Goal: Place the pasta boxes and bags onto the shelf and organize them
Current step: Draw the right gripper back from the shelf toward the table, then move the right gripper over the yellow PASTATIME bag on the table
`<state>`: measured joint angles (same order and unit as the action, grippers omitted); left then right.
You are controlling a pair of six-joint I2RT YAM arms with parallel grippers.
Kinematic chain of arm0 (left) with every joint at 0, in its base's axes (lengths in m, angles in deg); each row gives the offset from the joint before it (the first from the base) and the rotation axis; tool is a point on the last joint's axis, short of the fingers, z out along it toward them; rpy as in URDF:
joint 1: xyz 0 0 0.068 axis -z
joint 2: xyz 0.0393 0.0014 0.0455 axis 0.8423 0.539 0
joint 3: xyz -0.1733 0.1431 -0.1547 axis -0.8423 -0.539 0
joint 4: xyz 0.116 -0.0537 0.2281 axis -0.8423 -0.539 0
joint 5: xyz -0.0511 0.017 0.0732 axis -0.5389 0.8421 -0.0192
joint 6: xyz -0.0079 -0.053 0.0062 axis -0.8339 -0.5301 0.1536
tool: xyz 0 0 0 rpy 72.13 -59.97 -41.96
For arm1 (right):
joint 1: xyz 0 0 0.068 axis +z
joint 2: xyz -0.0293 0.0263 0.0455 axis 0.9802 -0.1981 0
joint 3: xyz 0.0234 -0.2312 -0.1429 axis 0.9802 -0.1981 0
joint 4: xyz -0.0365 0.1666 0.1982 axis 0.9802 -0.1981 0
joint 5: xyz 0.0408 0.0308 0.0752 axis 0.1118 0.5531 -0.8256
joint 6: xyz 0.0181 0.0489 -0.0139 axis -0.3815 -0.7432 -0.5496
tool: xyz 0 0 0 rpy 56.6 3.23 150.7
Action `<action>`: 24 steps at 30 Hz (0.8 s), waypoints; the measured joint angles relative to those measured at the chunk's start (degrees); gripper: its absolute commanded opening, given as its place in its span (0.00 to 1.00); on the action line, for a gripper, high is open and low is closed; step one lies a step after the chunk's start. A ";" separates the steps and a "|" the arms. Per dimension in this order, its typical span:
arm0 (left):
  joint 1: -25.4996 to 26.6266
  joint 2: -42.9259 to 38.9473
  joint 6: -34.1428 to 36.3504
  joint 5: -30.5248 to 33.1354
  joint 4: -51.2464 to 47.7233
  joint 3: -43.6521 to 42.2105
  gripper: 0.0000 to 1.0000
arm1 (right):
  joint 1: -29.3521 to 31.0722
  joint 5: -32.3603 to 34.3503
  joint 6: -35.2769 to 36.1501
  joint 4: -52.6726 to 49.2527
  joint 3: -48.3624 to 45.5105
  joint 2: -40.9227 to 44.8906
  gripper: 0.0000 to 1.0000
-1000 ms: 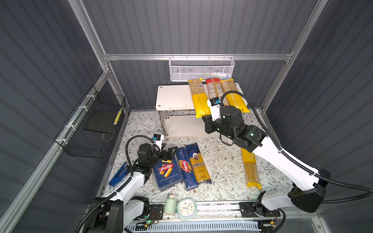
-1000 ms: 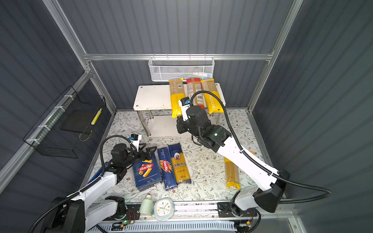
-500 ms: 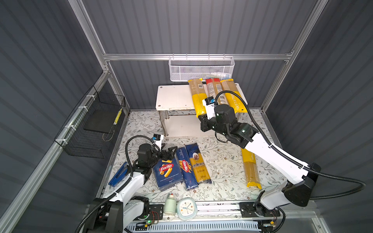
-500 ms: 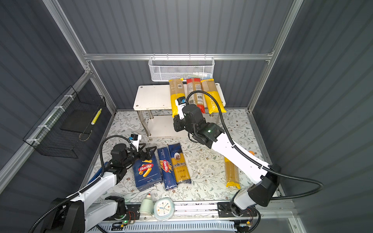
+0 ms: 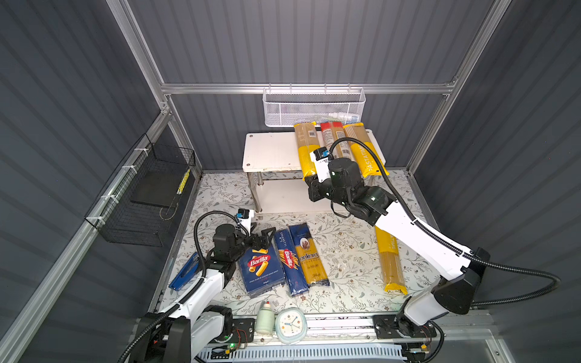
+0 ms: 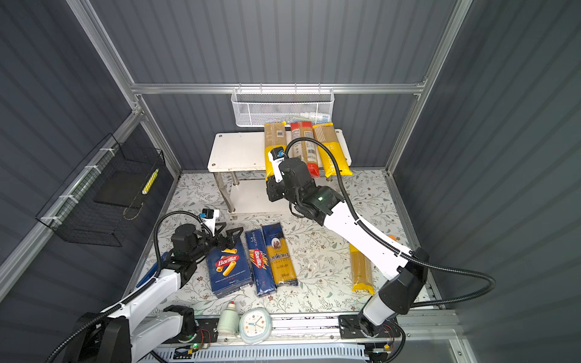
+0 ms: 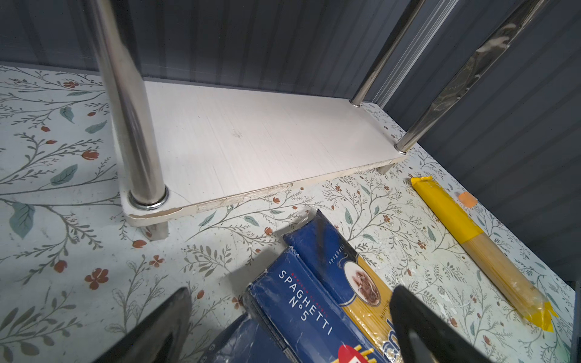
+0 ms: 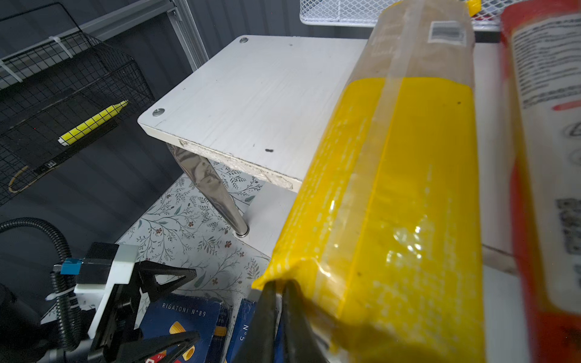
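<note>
The leftmost yellow bag (image 5: 304,151), its overhanging end met by the clenched right gripper (image 8: 279,287), should be pushed squarely onto the shelf (image 5: 270,154), the left gripper (image 6: 227,232) being held spread and empty.

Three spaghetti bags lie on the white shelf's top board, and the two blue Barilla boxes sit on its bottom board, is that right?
Three spaghetti bags do lie on the top board, but the wide Barilla box and the narrow Barilla box lie on the flowered table in front. The left wrist view shows the bottom board bare.
</note>
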<state>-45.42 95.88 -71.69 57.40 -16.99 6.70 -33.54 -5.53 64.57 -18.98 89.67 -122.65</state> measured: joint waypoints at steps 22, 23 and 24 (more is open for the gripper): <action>0.00 0.22 0.00 2.23 0.04 -0.68 0.99 | -1.92 6.95 -6.91 -5.68 -31.98 28.22 0.41; 0.00 0.22 0.00 2.23 0.04 -0.74 0.99 | -2.40 7.28 -7.82 -5.62 -34.16 29.59 0.42; 0.00 0.22 0.00 2.23 0.02 -0.81 0.99 | -2.86 7.43 -8.63 -5.44 -36.15 30.84 0.44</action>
<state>-45.42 96.10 -71.69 59.62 -16.97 5.89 -36.40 1.90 55.93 -24.42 53.52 -91.81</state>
